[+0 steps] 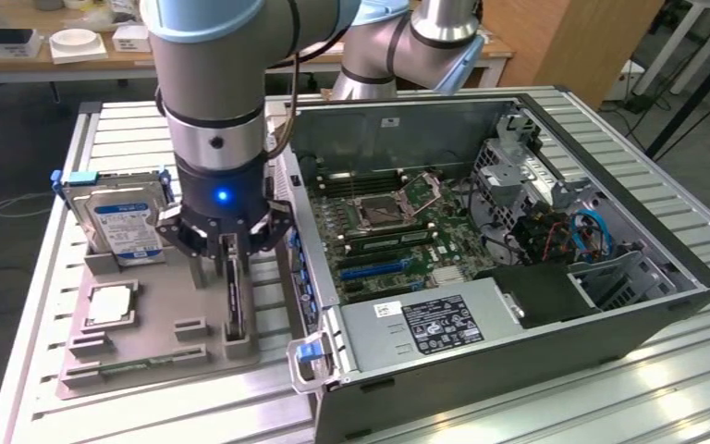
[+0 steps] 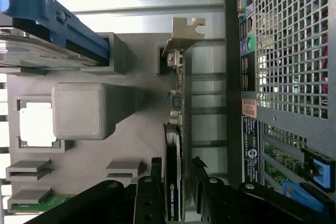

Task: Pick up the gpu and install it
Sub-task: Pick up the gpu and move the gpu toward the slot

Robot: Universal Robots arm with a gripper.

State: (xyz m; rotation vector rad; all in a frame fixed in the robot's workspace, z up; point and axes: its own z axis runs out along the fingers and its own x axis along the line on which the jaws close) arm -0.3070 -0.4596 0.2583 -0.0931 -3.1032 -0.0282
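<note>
Over parts tray [image 1: 145, 361] edge nearest computer case [image 1: 516, 370]: gripper [image 1: 222, 277] jaws part-open, straddling gpu [image 2: 173, 198], slim gaps either side, nothing clamped. Card stands on edge in tray slot, one end between jaws. Case wall just beside; hard drive [image 1: 127, 227] well apart across tray.

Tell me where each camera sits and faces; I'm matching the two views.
Exterior view: high off the arm, looking down on the open computer case and grey parts tray; arm and gripper show.
Wrist view: on the wrist, looking past the gripper's fingers along the gpu.
Shared: gripper, gpu, tray, case.
</note>
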